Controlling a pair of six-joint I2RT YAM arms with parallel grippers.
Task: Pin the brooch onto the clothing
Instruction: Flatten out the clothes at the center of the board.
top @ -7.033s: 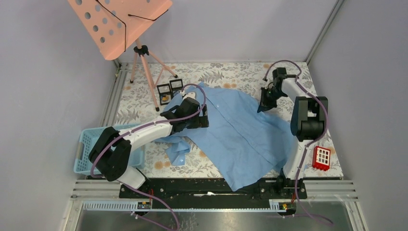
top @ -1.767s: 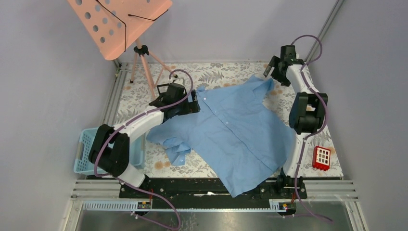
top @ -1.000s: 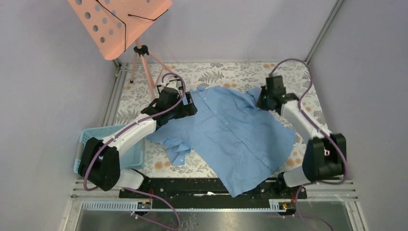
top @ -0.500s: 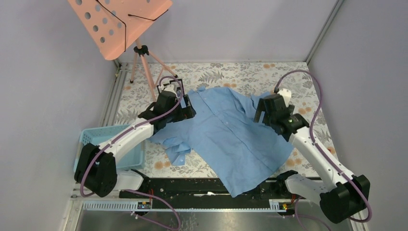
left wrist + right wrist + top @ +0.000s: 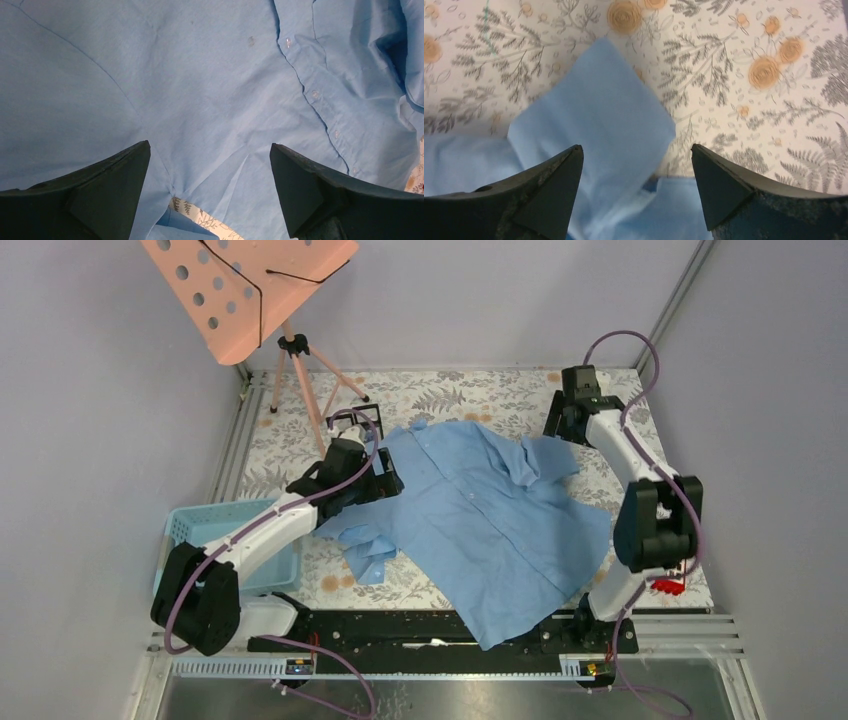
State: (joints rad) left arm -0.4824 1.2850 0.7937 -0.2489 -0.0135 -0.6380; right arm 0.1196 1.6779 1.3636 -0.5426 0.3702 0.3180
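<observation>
The clothing [image 5: 480,510], a light blue button-up shirt, lies spread across the floral tablecloth. My left gripper [image 5: 386,478] hovers open over the shirt's left shoulder. In the left wrist view the jaws [image 5: 209,145] stand wide above smooth fabric, beside the button placket [image 5: 312,94]. My right gripper [image 5: 560,428] is open at the back right, just above a folded-over sleeve [image 5: 545,455]. In the right wrist view that sleeve [image 5: 594,125] lies below the open gripper [image 5: 636,146] without being held. The brooch is not visible.
A pink music stand [image 5: 250,285] on a tripod stands at the back left. Small black framed boxes [image 5: 362,420] sit behind the left arm. A light blue plastic basket [image 5: 195,530] is at the near left. A red object [image 5: 668,586] peeks out behind the right arm.
My right gripper opened and let go of the sleeve, then swung back to the far right corner. The sleeve now lies folded over. The left arm drew back slightly.
</observation>
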